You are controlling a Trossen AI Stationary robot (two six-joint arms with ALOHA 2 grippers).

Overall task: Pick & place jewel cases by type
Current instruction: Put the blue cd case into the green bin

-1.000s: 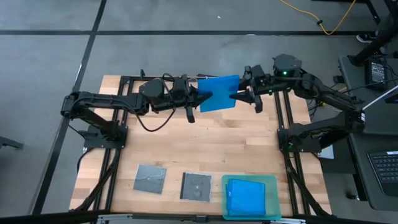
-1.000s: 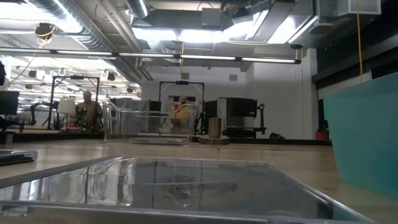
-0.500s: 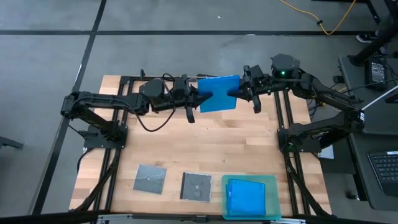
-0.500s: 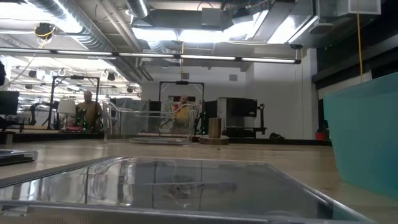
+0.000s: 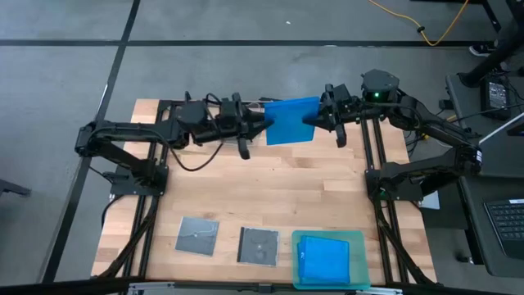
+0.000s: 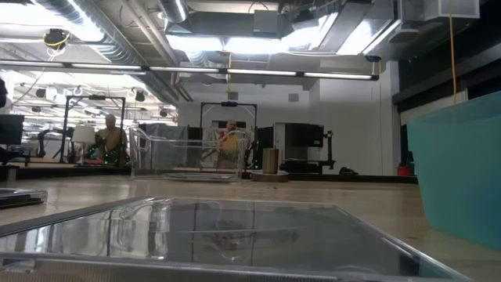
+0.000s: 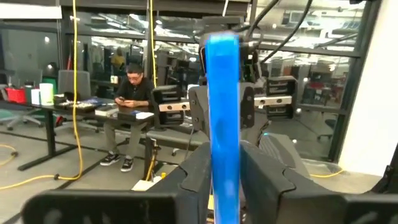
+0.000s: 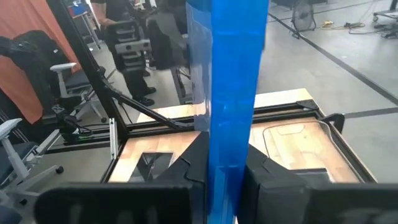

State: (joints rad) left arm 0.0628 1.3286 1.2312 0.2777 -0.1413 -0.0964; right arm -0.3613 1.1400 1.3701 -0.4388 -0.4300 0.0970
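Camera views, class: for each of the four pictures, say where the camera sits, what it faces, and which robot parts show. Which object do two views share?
High view: above the table, looking straight down; both arms, left gripper and right gripper at the blue case.
Low view: at table height, facing the room; no arms show.
Left wrist view: behind its own fingers, facing the case edge-on.
Right wrist view: behind its own fingers, same case edge-on.
Shared: the blue case.

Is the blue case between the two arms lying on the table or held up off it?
Held up: the blue case hangs above the table, the right gripper clamped on one edge, the left gripper at the other.
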